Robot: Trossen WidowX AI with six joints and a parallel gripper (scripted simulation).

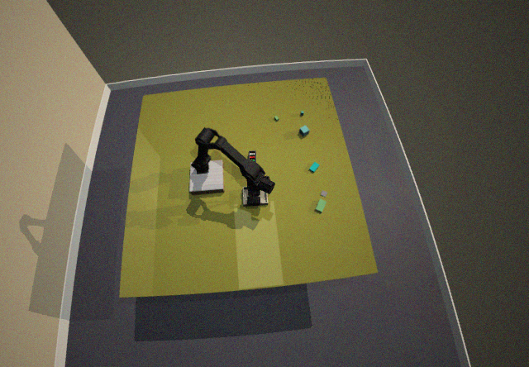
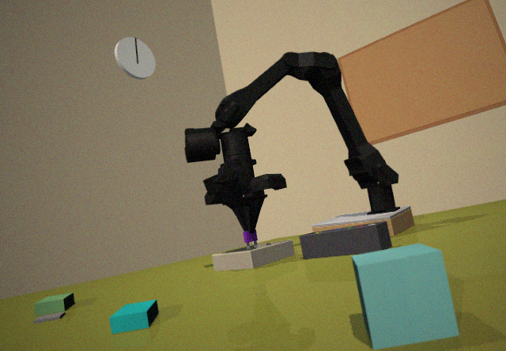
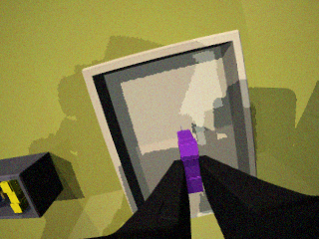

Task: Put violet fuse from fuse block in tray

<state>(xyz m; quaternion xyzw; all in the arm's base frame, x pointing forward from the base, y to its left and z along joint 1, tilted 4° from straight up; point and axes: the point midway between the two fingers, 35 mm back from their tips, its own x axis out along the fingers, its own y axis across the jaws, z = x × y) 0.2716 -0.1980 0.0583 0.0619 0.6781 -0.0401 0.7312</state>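
My gripper (image 2: 250, 232) (image 3: 190, 165) is shut on the violet fuse (image 2: 250, 236) (image 3: 187, 145) and points down over the tray. The fuse is upright, its metal prongs downward, just above or inside the tray's opening; whether they touch the tray floor I cannot tell. The beige tray (image 2: 232, 262) (image 3: 93, 95) (image 1: 267, 203) lies below, partly hidden by the arm in the top view. The dark fuse block (image 2: 343, 242) (image 3: 48, 176) stands beside the tray, with a yellow fuse (image 3: 12, 196) showing in the wrist view and a red fuse (image 1: 252, 157) in the top view.
The arm's base stands on a pale slab (image 1: 212, 180) (image 2: 402, 220). A large cyan block (image 1: 304, 130) (image 2: 408, 298), a teal block (image 1: 313, 167) (image 2: 133, 317), a green block (image 1: 320, 206) (image 2: 53, 304) and a small grey piece (image 1: 323, 193) (image 2: 50, 318) lie farther off. Two small cubes lie beyond.
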